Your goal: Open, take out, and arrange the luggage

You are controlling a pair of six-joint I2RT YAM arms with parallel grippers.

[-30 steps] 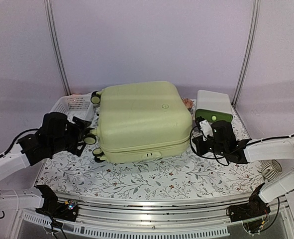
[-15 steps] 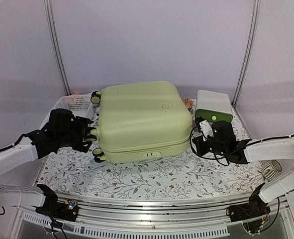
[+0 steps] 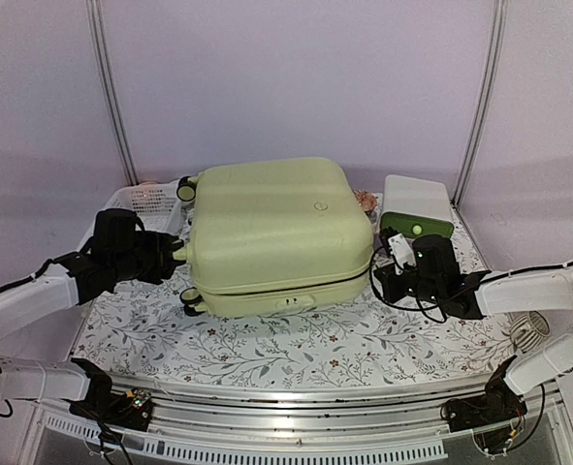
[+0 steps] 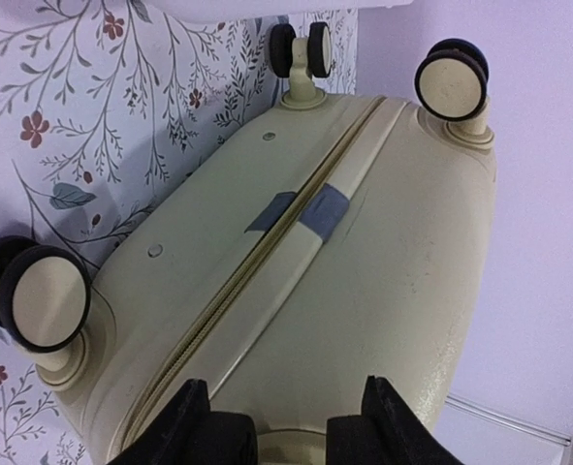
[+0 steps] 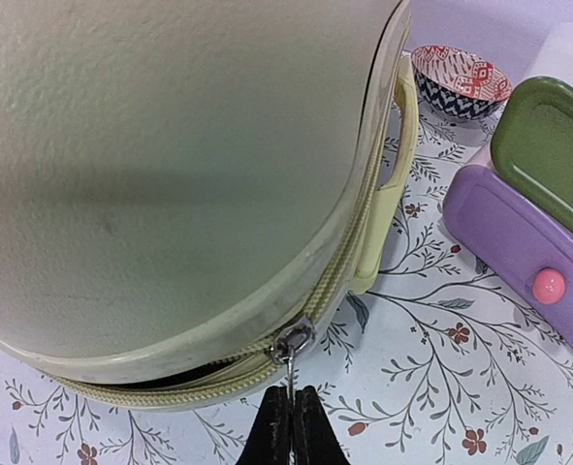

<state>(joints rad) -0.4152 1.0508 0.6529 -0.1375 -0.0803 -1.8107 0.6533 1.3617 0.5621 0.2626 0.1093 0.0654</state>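
The luggage (image 3: 271,228) is a pale yellow-green hard-shell suitcase lying flat mid-table, wheels to the left. My left gripper (image 3: 176,254) is against its left end. In the left wrist view the fingers (image 4: 194,417) straddle a pale wheel part low between them, with the shell (image 4: 364,281) and its zip seam beyond. My right gripper (image 5: 292,389) is shut on the thin metal zipper pull hanging from the slider (image 5: 293,341) at the luggage's right front corner (image 3: 368,281). A dark slit shows where the zip (image 5: 170,383) has parted along the front.
A white slatted basket (image 3: 145,201) stands behind the left arm. A white box (image 3: 417,199) with green (image 5: 548,145) and purple (image 5: 519,242) drawers sits right of the luggage. A patterned bowl (image 5: 461,79) lies behind it. A floral cloth (image 3: 296,349) covers the table.
My left gripper has shifted slightly at the luggage's left end, and its jaws have narrowed around a wheel. The right gripper and zipper pull have not moved.
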